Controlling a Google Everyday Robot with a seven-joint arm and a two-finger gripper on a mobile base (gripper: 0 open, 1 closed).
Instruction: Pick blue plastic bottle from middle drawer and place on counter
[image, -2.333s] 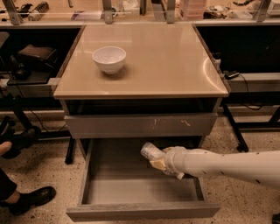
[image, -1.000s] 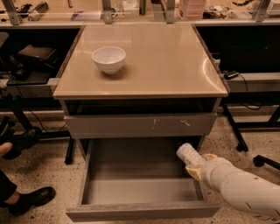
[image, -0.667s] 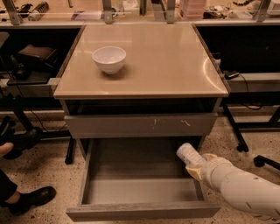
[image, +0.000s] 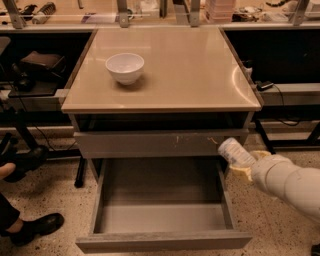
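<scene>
The blue plastic bottle (image: 233, 150) is held tilted in my gripper (image: 243, 169), its capped end pointing up and left. The gripper is shut on the bottle's lower part. It hangs at the right edge of the cabinet, above the right wall of the open middle drawer (image: 162, 220) and just below the scratched drawer front (image: 150, 143). The drawer's grey floor is bare. The beige counter (image: 185, 70) is above and to the left of the gripper. My white arm (image: 287, 184) comes in from the lower right.
A white bowl (image: 125, 67) stands on the counter's left rear part. Cluttered benches with metal legs run behind and to both sides. A person's black shoes (image: 30, 227) are on the floor at the lower left.
My gripper has lifted the bottle out of the drawer, moved right, then risen to the cabinet's right edge. The drawer floor now lies bare.
</scene>
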